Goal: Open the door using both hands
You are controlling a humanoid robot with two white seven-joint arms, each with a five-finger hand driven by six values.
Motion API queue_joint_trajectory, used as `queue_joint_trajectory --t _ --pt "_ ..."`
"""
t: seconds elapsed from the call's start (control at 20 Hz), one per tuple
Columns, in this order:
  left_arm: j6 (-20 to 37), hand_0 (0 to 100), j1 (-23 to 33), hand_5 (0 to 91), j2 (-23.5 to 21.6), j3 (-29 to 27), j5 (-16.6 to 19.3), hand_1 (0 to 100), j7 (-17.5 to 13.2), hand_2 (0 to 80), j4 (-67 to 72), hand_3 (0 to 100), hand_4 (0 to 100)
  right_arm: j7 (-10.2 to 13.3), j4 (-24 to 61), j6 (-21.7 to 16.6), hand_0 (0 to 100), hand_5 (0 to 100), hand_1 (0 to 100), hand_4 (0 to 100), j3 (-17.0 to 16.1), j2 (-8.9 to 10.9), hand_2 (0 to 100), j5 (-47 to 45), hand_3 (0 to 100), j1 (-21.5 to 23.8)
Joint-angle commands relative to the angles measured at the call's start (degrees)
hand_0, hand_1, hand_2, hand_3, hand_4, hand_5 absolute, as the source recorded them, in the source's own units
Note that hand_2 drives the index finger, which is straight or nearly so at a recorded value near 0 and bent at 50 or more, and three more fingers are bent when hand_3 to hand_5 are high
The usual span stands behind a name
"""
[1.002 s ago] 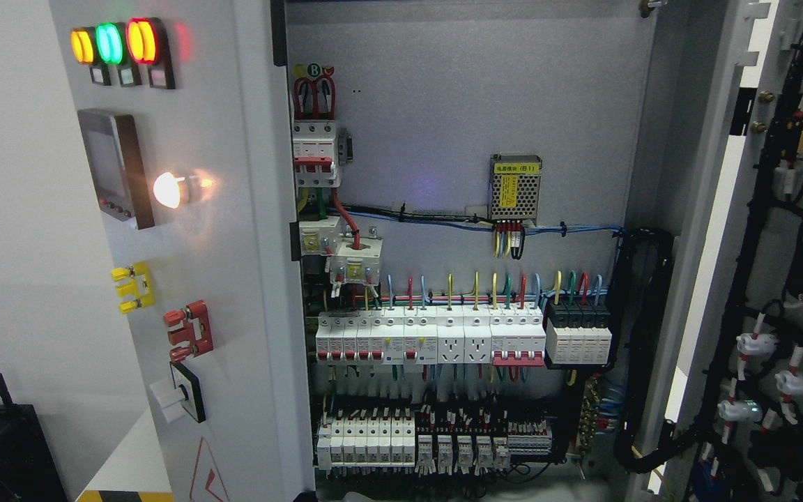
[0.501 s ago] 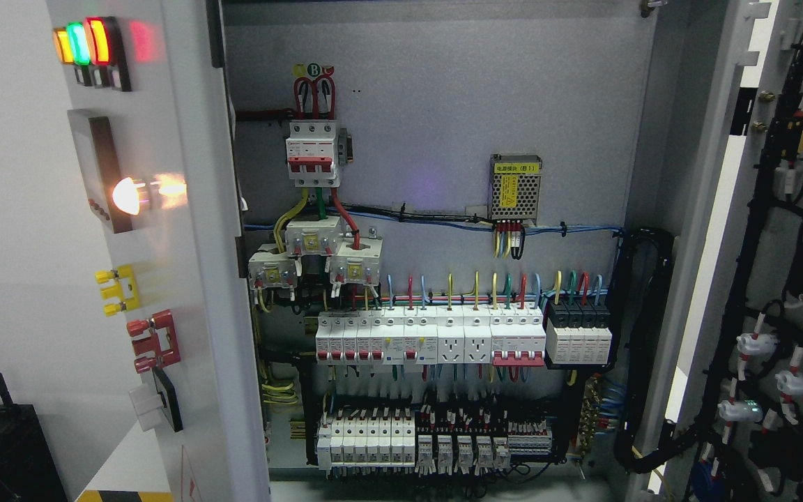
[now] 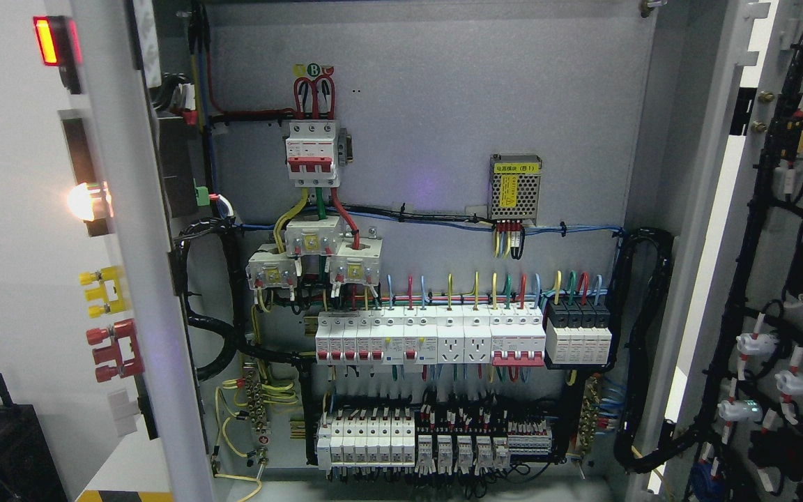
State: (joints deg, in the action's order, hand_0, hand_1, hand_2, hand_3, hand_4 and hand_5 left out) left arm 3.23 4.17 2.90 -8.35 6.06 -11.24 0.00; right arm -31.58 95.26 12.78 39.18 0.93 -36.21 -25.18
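Swung further leftward, the left door (image 3: 105,279) stands wide open; neither robot hand shows.

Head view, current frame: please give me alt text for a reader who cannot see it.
An electrical cabinet stands open, its left door and right door both swung wide, showing rows of circuit breakers and coloured wiring on the back panel. A lit red indicator shows on the left door's front. No robot hand is in view.
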Motion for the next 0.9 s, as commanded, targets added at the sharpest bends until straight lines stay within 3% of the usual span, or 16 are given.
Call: queue_joint_trajectory --t 0.0,0.85 --pt "0.0 0 0.0 0.0 0.0 0.0 0.0 0 0.0 0.0 -1.7 0 3 2.0 0.3 0.0 11 0 0 0 2.9 -1.01 0 0.4 0 0.0" --pt "-0.1 0 0.0 0.0 0.0 0.0 0.0 0 0.0 0.0 -1.7 0 3 2.1 0.6 -0.1 11 0 0 0 6.9 -3.12 0 2.5 0 -0.1"
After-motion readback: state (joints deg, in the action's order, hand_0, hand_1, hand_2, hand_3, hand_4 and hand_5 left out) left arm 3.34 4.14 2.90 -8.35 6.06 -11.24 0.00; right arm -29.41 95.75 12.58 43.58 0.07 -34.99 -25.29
